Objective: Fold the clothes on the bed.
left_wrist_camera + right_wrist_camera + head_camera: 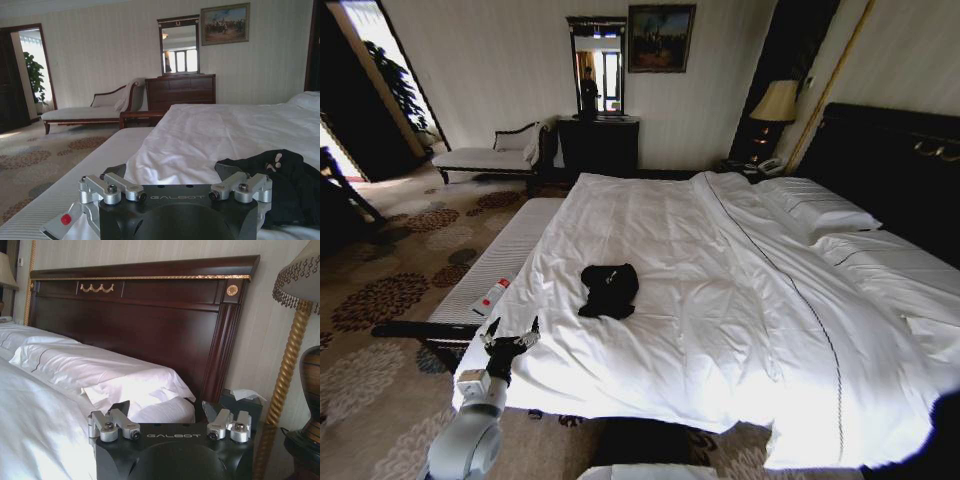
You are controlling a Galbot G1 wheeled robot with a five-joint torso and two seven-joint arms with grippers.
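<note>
Facing headboard (pixel 150 325), right gripper (pixel 170 412) spread; left gripper (pixel 511 335) near clothes (pixel 609 289)

Left gripper (pixel 510 335) raised ahead of its arm — jaws spread wide; right gripper (pixel 165 412) likewise gaping.

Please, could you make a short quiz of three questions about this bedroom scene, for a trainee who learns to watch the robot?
1. True or false: the black T-shirt lies crumpled on the bed.
2. Which claw hovers at the bed's near corner, beside the white bench? A) left B) right
3. Fill in: the right claw is near the pillows and the dark wooden ____.

Key
1. True; it is a bunched heap, not yet folded.
2. A; the left claw is open and holds nothing.
3. headboard; this claw is open too.
</note>
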